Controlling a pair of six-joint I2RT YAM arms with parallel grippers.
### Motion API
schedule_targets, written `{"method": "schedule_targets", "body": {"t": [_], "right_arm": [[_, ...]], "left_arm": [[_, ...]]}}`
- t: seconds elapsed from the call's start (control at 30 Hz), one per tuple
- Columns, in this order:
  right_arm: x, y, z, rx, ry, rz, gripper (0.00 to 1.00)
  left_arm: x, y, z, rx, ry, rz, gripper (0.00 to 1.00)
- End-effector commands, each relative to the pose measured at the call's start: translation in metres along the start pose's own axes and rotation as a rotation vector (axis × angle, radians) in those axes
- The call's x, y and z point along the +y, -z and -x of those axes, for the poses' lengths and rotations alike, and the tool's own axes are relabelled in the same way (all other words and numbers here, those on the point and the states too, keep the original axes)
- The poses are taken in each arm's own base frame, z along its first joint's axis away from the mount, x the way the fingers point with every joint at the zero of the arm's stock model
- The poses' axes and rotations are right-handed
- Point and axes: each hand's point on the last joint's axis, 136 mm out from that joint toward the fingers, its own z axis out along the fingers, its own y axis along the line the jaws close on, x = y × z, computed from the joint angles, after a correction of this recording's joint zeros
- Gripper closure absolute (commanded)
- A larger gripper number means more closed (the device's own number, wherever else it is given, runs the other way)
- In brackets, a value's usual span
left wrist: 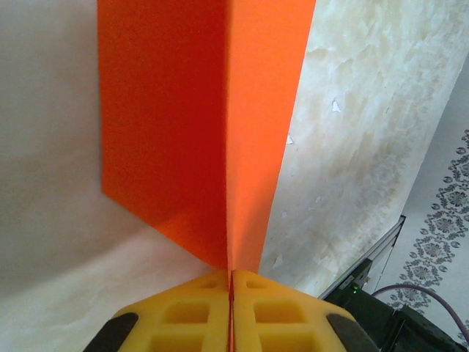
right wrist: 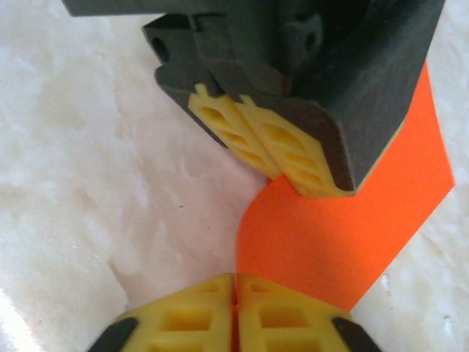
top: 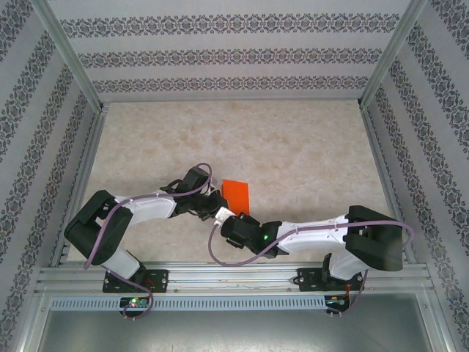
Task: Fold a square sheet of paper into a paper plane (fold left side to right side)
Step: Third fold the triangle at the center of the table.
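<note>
Square sheet of paper [top: 237, 194]: thin, light, probably floppy and easily creased. Left jaws and right jaws both clenched on it near its 7 o'clock corner. Best pinched at the edges.

Paper [left wrist: 190, 125] orange-red, tbl [top: 293, 139] beige marbled, walls [top: 220, 55] w/ floral stripes.

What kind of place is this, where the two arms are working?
Probably a robot test cell rather than a home: an aluminium frame runs along the near edge, and patterned panels wall in the beige table on three sides.
</note>
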Motion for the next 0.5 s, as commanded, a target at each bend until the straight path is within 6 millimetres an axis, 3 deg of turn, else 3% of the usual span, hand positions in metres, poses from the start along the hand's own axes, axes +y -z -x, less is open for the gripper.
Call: {"method": "schedule_targets", "body": {"t": [0.0,0.27,0.47], "right_arm": [[0.003,0.001,0.003,-0.004,-0.054,0.055,1.00],[0.005,0.003,-0.003,0.013,-0.180,0.202,1.00],[0.007,0.005,-0.008,0.024,-0.282,0.326,1.00]], "left_arm": [[-0.002,0.004,0.001,0.002,-0.010,0.021,0.83],[-0.005,0.031,0.012,-0.027,-0.040,0.012,0.64],[-0.017,0.038,0.023,-0.030,-0.094,-0.013,0.67]]}}
